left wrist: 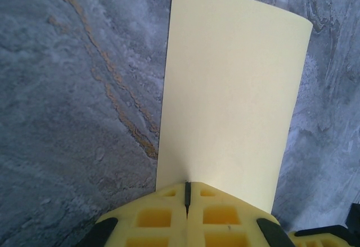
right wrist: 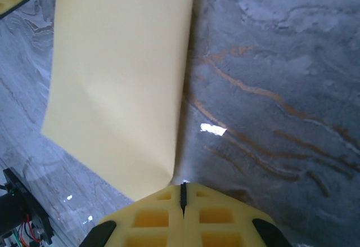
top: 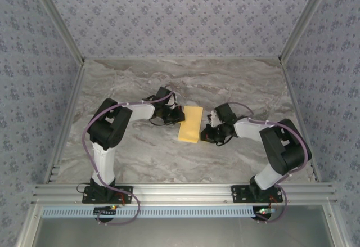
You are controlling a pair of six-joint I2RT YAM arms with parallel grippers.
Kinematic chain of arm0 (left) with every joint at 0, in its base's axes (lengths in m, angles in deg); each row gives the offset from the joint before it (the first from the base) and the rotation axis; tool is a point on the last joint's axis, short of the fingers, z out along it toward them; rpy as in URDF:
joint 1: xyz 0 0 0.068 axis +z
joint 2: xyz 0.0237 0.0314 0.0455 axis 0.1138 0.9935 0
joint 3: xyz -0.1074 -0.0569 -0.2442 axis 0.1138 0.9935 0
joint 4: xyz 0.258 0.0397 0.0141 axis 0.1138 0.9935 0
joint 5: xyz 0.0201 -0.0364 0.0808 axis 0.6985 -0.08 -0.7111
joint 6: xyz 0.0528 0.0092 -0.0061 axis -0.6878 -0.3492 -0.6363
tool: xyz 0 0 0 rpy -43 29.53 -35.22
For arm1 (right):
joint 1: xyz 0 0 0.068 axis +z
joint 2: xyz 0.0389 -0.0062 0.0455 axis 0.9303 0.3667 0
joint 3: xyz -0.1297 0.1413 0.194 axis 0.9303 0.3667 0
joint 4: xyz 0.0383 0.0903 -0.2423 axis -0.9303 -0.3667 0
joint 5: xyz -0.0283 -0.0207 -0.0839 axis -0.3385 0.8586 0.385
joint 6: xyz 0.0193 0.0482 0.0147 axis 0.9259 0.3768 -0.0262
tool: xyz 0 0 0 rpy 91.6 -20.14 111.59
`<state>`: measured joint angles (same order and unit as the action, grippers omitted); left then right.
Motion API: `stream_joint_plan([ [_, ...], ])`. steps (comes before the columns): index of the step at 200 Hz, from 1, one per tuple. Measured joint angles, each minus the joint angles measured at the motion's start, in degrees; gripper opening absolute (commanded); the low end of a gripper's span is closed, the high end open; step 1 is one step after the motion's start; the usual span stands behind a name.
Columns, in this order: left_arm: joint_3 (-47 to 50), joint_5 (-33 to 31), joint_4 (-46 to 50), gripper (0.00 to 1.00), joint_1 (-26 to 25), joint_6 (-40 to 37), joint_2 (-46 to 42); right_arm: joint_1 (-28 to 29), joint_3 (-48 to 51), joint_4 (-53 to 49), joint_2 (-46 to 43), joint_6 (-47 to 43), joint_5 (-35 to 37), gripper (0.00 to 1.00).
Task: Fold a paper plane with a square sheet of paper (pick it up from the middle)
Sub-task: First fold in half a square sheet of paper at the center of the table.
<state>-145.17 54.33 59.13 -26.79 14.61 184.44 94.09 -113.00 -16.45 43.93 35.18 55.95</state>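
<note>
Top external view: thin yellow-orange square sheet of paper (top: 190, 124), folded to a rectangle, lies with its long axis running away from the bases. Left gripper (top: 177, 115) touches its left edge and right gripper (top: 208, 130) is just off its right edge, both closed, the left one nearer; pinching cannot be told.

A grey marble tabletop (top: 236, 78) with rust-brown veins spreads beneath and around the jaws. Walls (top: 180, 16) papered in a blue-grey floral pattern stand beyond them and to either side. Aluminium rails (top: 185, 191) edge the side behind them. A light glint (right wrist: 212, 129) lies just ahead of the right jaws.

Grey marble tabletop (top: 169, 157); floral-patterned walls (top: 180, 10); aluminium frame rail (top: 185, 191).
</note>
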Motion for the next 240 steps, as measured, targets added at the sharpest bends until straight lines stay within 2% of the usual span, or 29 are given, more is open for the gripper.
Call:
stream_joint_plan([
  [47,0.0,0.02,0.0,0.0,0.0,0.15,-0.02,2.75,-9.79,1.14,4.17,-0.39,0.26,0.0],
  [109,0.0,0.0,0.0,0.0,0.0,0.59,0.0,4.7,-10.49,2.58,9.94,-0.59,0.22,0.0],
  [169,0.0,0.0,0.0,0.0,0.0,0.68,0.0,4.61,-7.15,6.78,10.16,-2.34,-0.61,0.0],
  [240,0.0,0.0,-0.02,0.0,0.0,1.03,0.0,4.7,1.81,7.04,2.89,-4.52,-2.4,0.0],
])
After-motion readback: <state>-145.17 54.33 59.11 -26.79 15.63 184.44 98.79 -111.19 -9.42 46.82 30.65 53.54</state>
